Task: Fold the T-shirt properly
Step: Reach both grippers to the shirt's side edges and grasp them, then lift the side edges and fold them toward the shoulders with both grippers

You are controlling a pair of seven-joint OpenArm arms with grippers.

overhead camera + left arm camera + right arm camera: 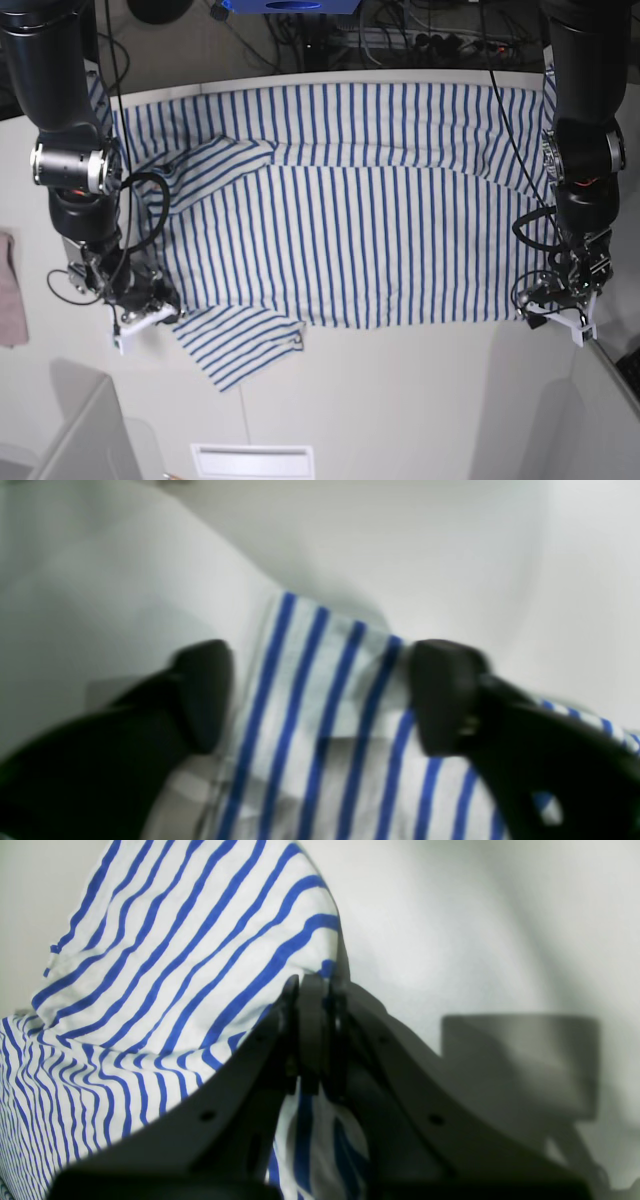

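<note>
Striped T-shirt (350,210) spread flat across white table (400,400), one sleeve folded inward. Right gripper (312,1040) clamped tight on near shirt edge, cloth lifted. Left gripper (320,695) spread wide astride opposite corner of hem, fingers (445,695) apart, nothing grasped.

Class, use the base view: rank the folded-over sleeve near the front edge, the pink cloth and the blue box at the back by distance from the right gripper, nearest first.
From the right gripper:
1. Sleeve, just beside it, toward the table's middle.
2. Pink cloth, at the view's left edge.
3. Blue box, far back, behind the table.
</note>
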